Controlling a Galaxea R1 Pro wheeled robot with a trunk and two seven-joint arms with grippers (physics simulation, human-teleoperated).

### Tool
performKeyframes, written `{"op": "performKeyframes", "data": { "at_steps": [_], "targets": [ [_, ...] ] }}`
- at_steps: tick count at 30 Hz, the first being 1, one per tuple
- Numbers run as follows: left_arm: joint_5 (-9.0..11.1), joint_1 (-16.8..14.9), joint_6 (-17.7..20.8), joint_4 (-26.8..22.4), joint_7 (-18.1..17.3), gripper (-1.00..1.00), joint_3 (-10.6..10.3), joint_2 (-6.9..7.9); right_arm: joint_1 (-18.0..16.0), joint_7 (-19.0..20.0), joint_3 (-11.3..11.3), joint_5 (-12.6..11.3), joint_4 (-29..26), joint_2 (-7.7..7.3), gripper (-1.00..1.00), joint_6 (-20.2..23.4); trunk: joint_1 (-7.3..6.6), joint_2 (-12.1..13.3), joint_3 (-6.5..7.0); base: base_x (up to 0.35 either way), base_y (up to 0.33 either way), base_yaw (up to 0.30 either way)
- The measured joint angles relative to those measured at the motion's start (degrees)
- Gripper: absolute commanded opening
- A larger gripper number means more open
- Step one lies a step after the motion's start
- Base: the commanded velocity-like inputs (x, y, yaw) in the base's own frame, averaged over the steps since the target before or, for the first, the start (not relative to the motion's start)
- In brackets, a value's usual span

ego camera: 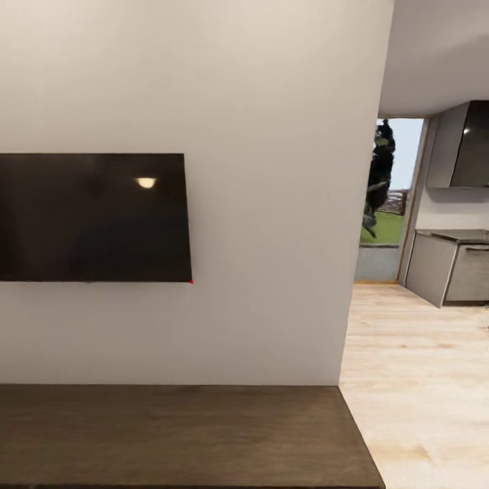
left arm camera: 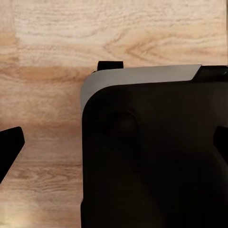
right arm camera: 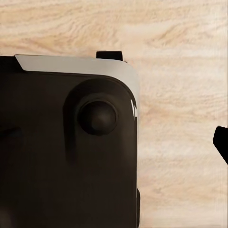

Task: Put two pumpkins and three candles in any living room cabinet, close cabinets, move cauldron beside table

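Note:
The dark-brown wooden cabinet [ego camera: 176, 435] shows its flat top along the near edge of the head view, against the white wall; its drawer fronts are below the picture. No pumpkin, candle, cauldron or coffee table is in sight. In the left wrist view my left gripper [left arm camera: 114, 152] hangs open over the robot's black base [left arm camera: 152, 156], one dark fingertip [left arm camera: 9, 147] at each side edge. My right gripper [right arm camera: 114, 142] is spread the same way, with one fingertip [right arm camera: 222, 142] clear against the floor. Both hold nothing.
A black wall-mounted TV [ego camera: 92, 217] hangs above the cabinet. To the right the wall ends, and light wood-plank floor [ego camera: 414, 380] runs to a kitchen with grey units [ego camera: 448, 265] and a glass door [ego camera: 387, 204].

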Motion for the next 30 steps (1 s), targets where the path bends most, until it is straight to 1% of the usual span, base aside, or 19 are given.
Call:
{"op": "performKeyframes", "data": {
  "at_steps": [6, 11, 20, 30],
  "targets": [
    [0.0, 0.0, 0.0, 0.0, 0.0, 1.00, 0.0, 0.00, 0.0, 0.0, 0.0, 0.0, 0.0, 0.02, 1.00, 0.0, 0.01, 0.0, 0.00, -0.070, 0.106, -0.073],
    [0.0, 0.0, 0.0, 0.0, 0.0, 1.00, 0.0, 0.01, 0.0, 0.0, 0.0, 0.0, 0.0, 0.03, 1.00, 0.0, 0.03, 0.0, 0.00, -0.195, 0.081, -0.008],
    [0.0, 0.0, 0.0, 0.0, 0.0, 1.00, 0.1, 0.00, 0.0, 0.0, 0.0, 0.0, 0.0, 0.03, 1.00, 0.0, 0.02, 0.0, 0.00, -0.217, 0.009, -0.001],
    [0.0, 0.0, 0.0, 0.0, 0.1, 1.00, 0.1, 0.00, 0.0, 0.0, 0.0, 0.0, 0.0, 0.03, 1.00, 0.0, 0.00, 0.0, 0.00, -0.035, 0.000, 0.000]
  ]
}}
